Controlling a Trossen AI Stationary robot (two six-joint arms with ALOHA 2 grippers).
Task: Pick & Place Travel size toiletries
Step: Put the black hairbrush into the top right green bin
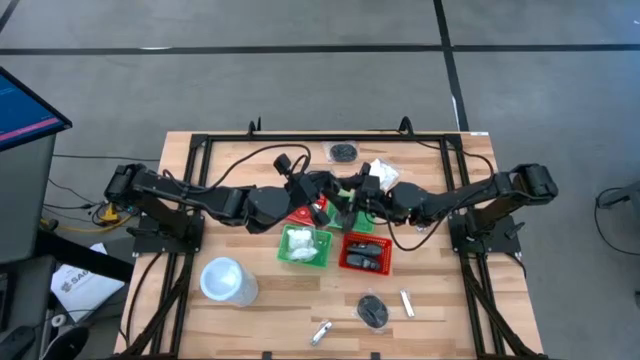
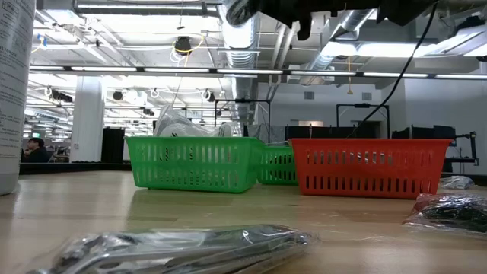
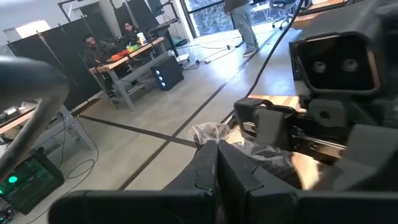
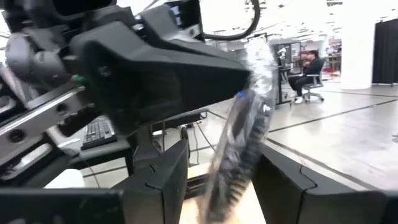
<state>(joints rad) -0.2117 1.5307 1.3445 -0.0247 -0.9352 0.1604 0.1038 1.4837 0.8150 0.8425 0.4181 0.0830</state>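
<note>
A black round bundle in clear wrap (image 4: pixel 239 140) hangs in the air between my two grippers, above the baskets at mid-table. My left gripper (image 3: pixel 217 163) is shut on its wrap. My right gripper (image 4: pixel 225 177) is open, one finger on each side of the bundle's lower part. Loose on the table lie another black bundle (image 1: pixel 373 310), two silvery tubes (image 1: pixel 321 332) (image 1: pixel 407 303), a third black bundle (image 1: pixel 343 151) and a white packet (image 1: pixel 380 172). White packets fill the green basket (image 1: pixel 303 245); dark pieces lie in the red basket (image 1: pixel 365 252). My left gripper pinches the clear wrap's edge (image 3: pixel 212 135) between its two shut fingers. The bundle is lifted clear of the table and hangs below the hold, tilted, as the right wrist view shows. How many layers of wrap it has, I cannot tell.
A large white cup (image 1: pixel 228 280) stands near the table's left front. A second red basket (image 1: pixel 304 213) and green basket (image 1: pixel 357 221) sit under the arms. A black frame rims the table. People sit at desks in the room beyond.
</note>
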